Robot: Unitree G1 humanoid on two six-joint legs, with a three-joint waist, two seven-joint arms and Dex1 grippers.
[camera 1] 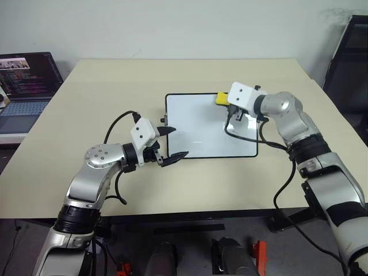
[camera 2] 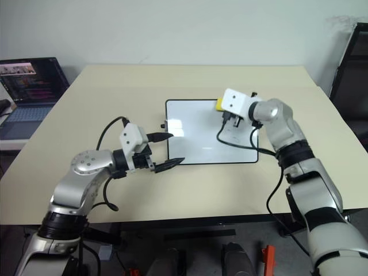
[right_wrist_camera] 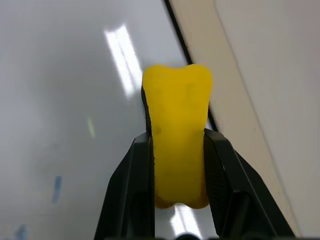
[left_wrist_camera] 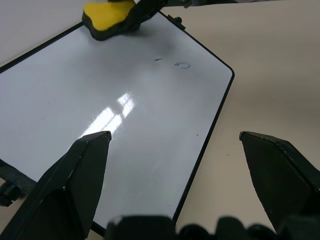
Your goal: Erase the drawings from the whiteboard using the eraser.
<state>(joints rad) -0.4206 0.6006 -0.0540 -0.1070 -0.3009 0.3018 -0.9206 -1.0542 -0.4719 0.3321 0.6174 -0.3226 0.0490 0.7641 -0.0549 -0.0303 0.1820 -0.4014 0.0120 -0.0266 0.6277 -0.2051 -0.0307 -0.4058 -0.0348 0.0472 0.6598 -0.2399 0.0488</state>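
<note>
You have a wide beige worktop in front of you, and the whiteboard lies flat near its middle, its black frame square to the near edge. A laptop with a lit screen sits off the worktop's far left corner, cut off by the picture's edge.

Your right hand is closed tight on the eraser: the two black fingers press into the yellow block from both sides, and the block bulges out past the fingertips. From the head views you see the eraser at the board's far edge, toward its right corner, just by the frame. Whether its base touches the board's surface is hard to make out; the black base itself is mostly hidden.

Your left hand is wide open and holds nothing. It hovers at the board's near left corner, one fingertip over the white surface and one at the frame's near edge.

The drawings are two tiny, faint scribbles near the board's right edge, close to the eraser; what they depict is too small to tell.
</note>
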